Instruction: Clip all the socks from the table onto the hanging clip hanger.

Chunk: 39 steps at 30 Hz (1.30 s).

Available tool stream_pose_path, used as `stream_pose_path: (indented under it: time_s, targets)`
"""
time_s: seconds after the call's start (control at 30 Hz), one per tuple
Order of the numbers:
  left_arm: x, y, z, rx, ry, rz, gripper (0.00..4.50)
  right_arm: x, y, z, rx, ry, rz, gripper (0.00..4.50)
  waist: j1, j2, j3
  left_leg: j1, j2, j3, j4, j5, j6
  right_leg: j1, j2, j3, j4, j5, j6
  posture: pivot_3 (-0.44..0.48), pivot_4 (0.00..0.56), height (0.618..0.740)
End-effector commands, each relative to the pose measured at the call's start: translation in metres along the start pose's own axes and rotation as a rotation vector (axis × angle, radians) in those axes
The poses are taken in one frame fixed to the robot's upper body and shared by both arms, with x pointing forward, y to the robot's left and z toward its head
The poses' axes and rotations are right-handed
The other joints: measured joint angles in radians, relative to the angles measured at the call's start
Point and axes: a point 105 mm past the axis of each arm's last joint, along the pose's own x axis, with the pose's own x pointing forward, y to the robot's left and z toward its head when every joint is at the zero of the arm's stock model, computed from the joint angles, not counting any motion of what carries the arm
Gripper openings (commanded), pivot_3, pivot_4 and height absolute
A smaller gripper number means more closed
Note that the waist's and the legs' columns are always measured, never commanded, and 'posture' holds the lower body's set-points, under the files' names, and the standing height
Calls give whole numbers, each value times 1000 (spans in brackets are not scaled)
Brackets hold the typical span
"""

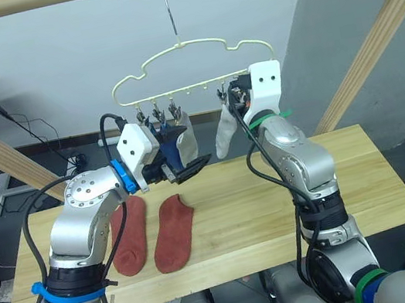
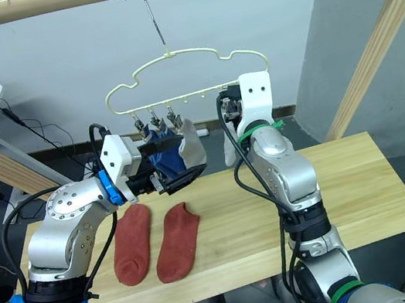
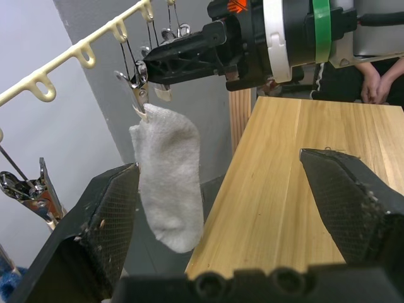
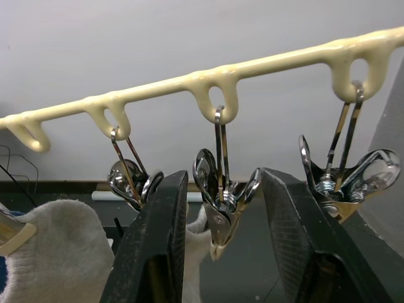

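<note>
Silver arms; blk cables; green bands

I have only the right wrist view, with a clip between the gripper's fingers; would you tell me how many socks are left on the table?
Observer: Two rust-red socks, one beside the other, lie on the table, toward the robot's left.
Operator: Thank you. Is the left gripper carrying anything?
Observer: No. The left gripper is open and empty, held above the table.
Operator: And what hangs below the clip I am looking at?
Observer: A grey sock hangs beside the right gripper. Further left on the clip hanger hang another grey sock and some blue sock fabric.
</note>
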Motion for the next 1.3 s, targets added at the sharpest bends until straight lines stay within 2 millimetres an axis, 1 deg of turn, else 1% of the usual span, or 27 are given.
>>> stream_pose_path:
  time_s: [0.03,0.3,0.6,0.7,0.77,0.8,0.87,0.9,1.03,1.1,1.17,1.2,1.3]
  targets:
    - [1,-3,12,49,-32,-7,4500,1,4,22,2,-89,4,1839,0,0,0,0,0,0,0,0,0,0,0,0,0,0,0,-202,233,740]
    - [2,-3,12,50,-34,-10,4500,3,4,26,5,-112,-3,1839,0,0,0,0,0,0,0,0,0,0,0,0,0,0,0,-199,228,740]
    - [2,-2,9,48,-31,-8,4500,4,5,26,14,-111,-4,1839,0,0,0,0,0,0,0,0,0,0,0,0,0,0,0,-198,229,740]
    - [2,-1,7,45,-28,7,4500,4,5,26,21,-112,-4,1269,0,0,0,0,0,0,0,0,0,0,0,0,0,0,0,-198,229,740]
    - [1,-1,4,42,-21,26,4500,4,5,27,23,-115,-4,603,0,0,0,0,0,0,0,0,0,0,0,0,0,0,0,-199,229,740]
    - [1,-2,3,40,-17,34,4500,4,5,27,23,-116,-4,344,0,0,0,0,0,0,0,0,0,0,0,0,0,0,0,-199,229,740]
    - [1,-3,-1,35,-10,56,4500,4,5,28,24,-119,-4,29,0,0,0,0,0,0,0,0,0,0,0,0,0,0,0,-199,230,740]
    - [1,-4,-2,33,-8,64,4500,4,5,28,24,-119,-4,12,0,0,0,0,0,0,0,0,0,0,0,0,0,0,0,-199,230,740]
    - [-1,-14,-17,1,23,130,4500,4,5,29,23,-122,-1,12,1,0,0,0,0,0,0,0,0,0,0,0,0,0,-1,-197,232,740]
    - [-4,-14,-29,-28,50,218,4500,4,5,29,23,-123,1,12,1,0,0,0,0,0,0,0,0,0,0,0,0,0,-1,-196,232,740]
    - [-12,-10,-46,-71,92,353,4500,4,5,29,23,-123,3,12,1,0,0,0,0,0,0,0,0,0,0,0,0,0,-1,-196,234,740]
    - [-17,-10,-58,-103,127,415,4500,4,5,29,24,-123,5,12,1,0,0,0,0,0,0,0,0,0,0,0,0,0,-1,-197,234,740]
    - [-32,-15,-91,-207,226,552,4500,3,6,29,25,-123,9,12,0,0,0,0,0,0,0,0,0,0,0,0,1,0,-1,-196,237,740]
